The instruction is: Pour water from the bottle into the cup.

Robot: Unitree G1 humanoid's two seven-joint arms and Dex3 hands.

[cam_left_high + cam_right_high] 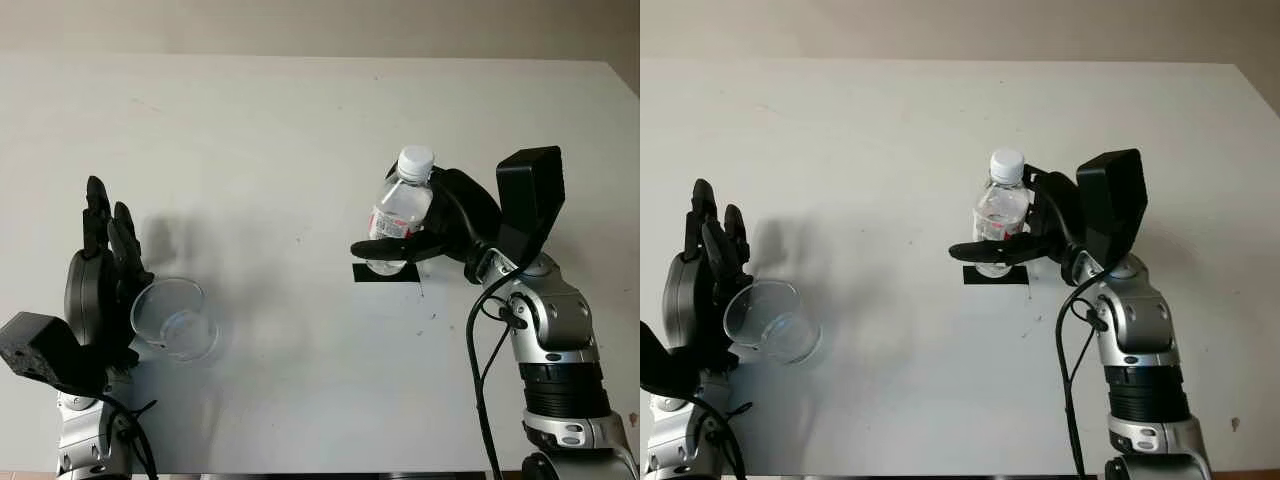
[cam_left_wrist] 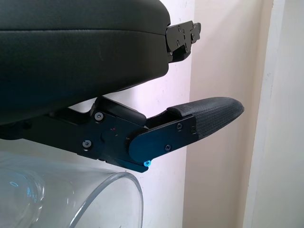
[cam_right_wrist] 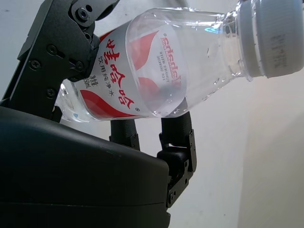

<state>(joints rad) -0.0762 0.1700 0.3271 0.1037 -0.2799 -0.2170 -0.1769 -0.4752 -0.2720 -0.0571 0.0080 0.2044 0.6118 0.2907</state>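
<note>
Right black three-finger hand (image 1: 425, 240) grasps clear plastic white-capped water bottle (image 1: 402, 208), upright over black square mark (image 1: 385, 272). Left hand (image 1: 100, 290) touches clear plastic cup (image 1: 174, 319); grip indeterminate.

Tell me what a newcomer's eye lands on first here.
First the right hand at centre-right of the white table, closed around a clear water bottle with a red-and-white label and its white cap on, over a black square marker. Then the empty clear plastic cup at the near left, against the left hand, whose fingers point up beside it.
</note>
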